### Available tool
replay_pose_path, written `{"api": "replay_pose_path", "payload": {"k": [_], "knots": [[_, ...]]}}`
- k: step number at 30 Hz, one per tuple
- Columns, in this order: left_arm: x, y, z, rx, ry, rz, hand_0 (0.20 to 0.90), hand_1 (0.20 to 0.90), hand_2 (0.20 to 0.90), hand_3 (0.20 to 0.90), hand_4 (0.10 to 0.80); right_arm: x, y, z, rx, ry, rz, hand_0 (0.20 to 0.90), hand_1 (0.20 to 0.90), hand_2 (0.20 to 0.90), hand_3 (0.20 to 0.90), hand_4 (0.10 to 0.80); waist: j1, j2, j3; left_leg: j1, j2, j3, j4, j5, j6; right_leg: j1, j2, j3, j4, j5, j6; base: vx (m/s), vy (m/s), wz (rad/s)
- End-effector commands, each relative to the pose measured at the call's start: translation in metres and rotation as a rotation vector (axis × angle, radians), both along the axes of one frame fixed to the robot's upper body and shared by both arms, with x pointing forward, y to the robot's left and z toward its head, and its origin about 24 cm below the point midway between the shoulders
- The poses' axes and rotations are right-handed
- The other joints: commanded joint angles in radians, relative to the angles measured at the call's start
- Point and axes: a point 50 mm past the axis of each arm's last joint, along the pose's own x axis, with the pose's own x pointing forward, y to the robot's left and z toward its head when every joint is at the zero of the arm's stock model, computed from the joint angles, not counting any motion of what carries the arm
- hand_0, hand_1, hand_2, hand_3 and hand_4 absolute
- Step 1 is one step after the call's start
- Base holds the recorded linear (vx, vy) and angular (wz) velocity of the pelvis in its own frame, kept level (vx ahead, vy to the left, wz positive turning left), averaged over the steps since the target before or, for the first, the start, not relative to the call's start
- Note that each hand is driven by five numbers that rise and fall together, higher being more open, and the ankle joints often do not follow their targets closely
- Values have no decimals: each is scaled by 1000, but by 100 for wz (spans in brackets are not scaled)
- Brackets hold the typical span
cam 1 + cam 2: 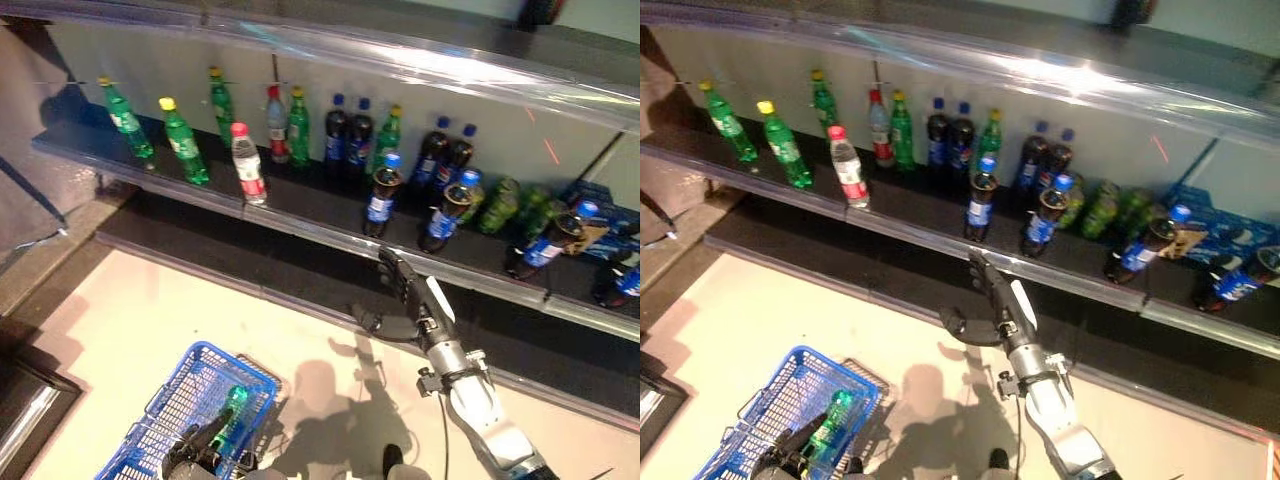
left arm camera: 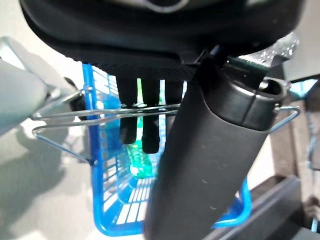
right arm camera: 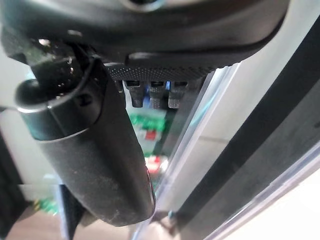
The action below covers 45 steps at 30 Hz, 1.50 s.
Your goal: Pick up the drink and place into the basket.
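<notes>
My left hand (image 1: 195, 445) is shut on the thin wire handles (image 2: 100, 114) of the blue basket (image 1: 205, 348), which hangs low at the left. A green bottle (image 1: 230, 408) lies inside it and also shows in the left wrist view (image 2: 140, 162). My right hand (image 1: 410, 300) is open and empty. It is raised in front of the shelf's front edge, just below a dark cola bottle with a blue cap (image 1: 381, 200) and apart from it. Its fingers (image 3: 155, 92) point at the shelf.
The dark shelf (image 1: 300, 215) carries green bottles with yellow caps (image 1: 183, 143), a clear bottle with a red cap (image 1: 247, 163), more dark cola bottles (image 1: 443, 215), green drinks (image 1: 500, 205) and blue packets at the far right. A transparent rail (image 1: 330, 238) runs along its front edge.
</notes>
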Motion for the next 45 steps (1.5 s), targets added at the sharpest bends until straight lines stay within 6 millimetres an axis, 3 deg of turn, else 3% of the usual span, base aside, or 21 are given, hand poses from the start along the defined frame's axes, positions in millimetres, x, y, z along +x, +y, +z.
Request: {"api": "replay_pose_path", "payload": {"k": [1, 2, 6, 7, 8, 10, 14, 17, 20, 24, 27, 28, 29, 32, 34, 35, 36, 39, 41, 44, 45], "knots": [[0, 5, 4, 63, -8, -91, 300, 300, 300, 200, 100, 11, -4, 67, 107, -340, -27, 900, 900, 900, 900, 800, -21, -35, -6, -144, 57, 113, 112, 101, -14, -2, -30, -110, 43, -18, -59, -181, -381, 62], [2, 2, 4, 53, -12, -98, 300, 300, 300, 200, 100, 10, -8, 67, 111, -347, -45, 900, 900, 900, 900, 800, -24, -41, -4, -158, 36, 135, 146, 77, -5, 6, -31, -135, 29, -14, -67, -189, -363, 83], [-7, -11, -1, 8, -26, -73, 300, 300, 300, 200, 100, 9, -8, 63, 103, -348, -23, 900, 900, 900, 900, 800, -30, -62, -13, -168, -204, 74, 342, -98, 58, 12, -25, -100, -49, 26, -80, -136, -204, 6], [-10, -14, -2, 4, -27, -65, 300, 300, 300, 200, 100, 8, -4, 60, 102, -342, -14, 900, 900, 900, 900, 800, -23, -60, -18, -163, -291, 44, 378, -145, 74, 18, -14, -84, -66, 34, -78, -57, -84, -61], [-10, -16, -2, 4, -28, -69, 300, 300, 300, 200, 100, 8, -1, 58, 100, -338, -11, 900, 900, 900, 900, 800, -20, -54, -22, -156, -328, 38, 386, -154, 78, 22, -1, -80, -73, 39, -77, -69, -64, -53], [-9, -19, -2, 6, -30, -96, 300, 300, 300, 200, 100, 9, 2, 57, 95, -334, -27, 900, 900, 900, 900, 800, -22, -46, -32, -133, -367, 51, 353, -167, 85, 21, 11, -93, -80, 50, -74, -69, 0, -20], [-9, -16, -3, 10, -10, -115, 300, 300, 300, 200, 100, 7, 3, 53, 98, -310, -48, 900, 900, 900, 900, 800, -51, -36, -44, -28, -382, 69, 160, -222, 119, -5, 32, -85, -70, 65, -53, -58, 96, 6], [-7, -5, 0, 45, 2, -117, 300, 300, 300, 200, 100, 0, 3, 54, 105, -306, -30, 900, 900, 900, 900, 800, -74, -38, -39, 24, -375, 71, 39, -200, 134, -101, 42, -80, 33, 102, -19, -138, 15, -16], [-6, 5, 2, 66, 14, -111, 300, 300, 300, 200, 100, -3, 1, 54, 126, -306, -32, 900, 900, 900, 900, 800, -91, -41, -32, 32, -364, 81, 8, -180, 140, -131, 48, -64, 92, 101, -12, -145, -64, -31], [-3, 12, 3, 73, 3, -106, 300, 300, 300, 200, 100, 1, 5, 53, 142, -327, -36, 900, 900, 900, 900, 800, -78, -32, -31, 2, -335, 61, 19, -153, 151, -126, -41, 17, 152, 99, 14, -164, -185, -1], [1, 13, 3, 82, 15, -122, 300, 300, 300, 200, 100, 4, 9, 54, 149, -331, -48, 900, 900, 900, 900, 800, -56, -34, -40, -31, -309, 38, 67, -161, 145, -93, -146, 56, 131, 139, 19, -90, -375, 23], [5, 13, 5, 87, 22, -124, 300, 300, 300, 200, 100, 5, 13, 55, 154, -333, -46, 900, 900, 900, 900, 800, -36, -38, -43, -39, -271, 35, 90, -164, 126, -72, -211, 53, 104, 164, 34, -73, -466, 50], [6, 13, 5, 89, 23, -125, 300, 300, 300, 200, 100, 6, 15, 56, 156, -334, -45, 900, 900, 900, 900, 800, -32, -39, -42, -40, -257, 37, 97, -165, 119, -64, -225, 47, 96, 167, 39, -80, -528, 47], [14, 16, 9, 109, 31, -136, 300, 300, 300, 200, 100, 9, 18, 60, 170, -339, -48, 900, 900, 900, 900, 800, -3, -42, -37, -50, -154, 44, 125, -147, 64, -30, -270, -11, 63, 141, 62, -108, -541, 0], [15, 18, 10, 118, 30, -127, 300, 300, 300, 200, 100, 12, 17, 63, 175, -342, -49, 900, 900, 900, 900, 800, 10, -42, -35, -64, -95, 41, 132, -124, 30, -17, -266, -52, 52, 105, 69, -149, -620, -28], [14, 18, 10, 118, 30, -109, 300, 300, 300, 200, 100, 15, 17, 65, 172, -340, -42, 900, 900, 900, 900, 800, 14, -43, -33, -64, -55, 40, 115, -97, 8, -18, -236, -63, 49, 71, 71, -95, -455, -32], [13, 18, 10, 117, 31, -101, 300, 300, 300, 200, 100, 16, 17, 66, 171, -339, -41, 900, 900, 900, 900, 800, 14, -40, -32, -61, -45, 38, 107, -90, 3, -18, -223, -67, 53, 60, 67, -106, -537, -4], [-5, 8, 1, 63, 49, -72, 300, 300, 300, 200, 100, 17, 14, 68, 148, -331, -11, 900, 900, 900, 900, 800, 10, -30, -21, -66, 20, 21, 47, 17, -19, -18, -125, -72, 62, 13, 9, -78, -343, -12], [-9, -3, -3, 26, 35, -64, 300, 300, 300, 200, 100, 15, 6, 67, 140, -326, -26, 900, 900, 900, 900, 800, -1, -27, -11, -107, 5, 28, 75, 57, -11, -4, -90, -80, 41, 4, -21, -100, -183, -51], [-4, -16, -4, -9, -1, -89, 300, 300, 300, 200, 100, 12, -1, 65, 118, -349, -43, 900, 900, 900, 900, 800, -13, -25, -7, -139, -53, 91, 98, 19, 2, 1, -90, -118, 13, 12, -30, -127, -72, -21], [-3, -19, -4, -16, -1, -109, 300, 300, 300, 200, 100, 12, -3, 65, 105, -358, -50, 900, 900, 900, 900, 800, -14, -12, -5, -149, -54, 88, 84, 48, -7, 2, -85, -119, 12, 9, -35, -70, 68, 0]]}}
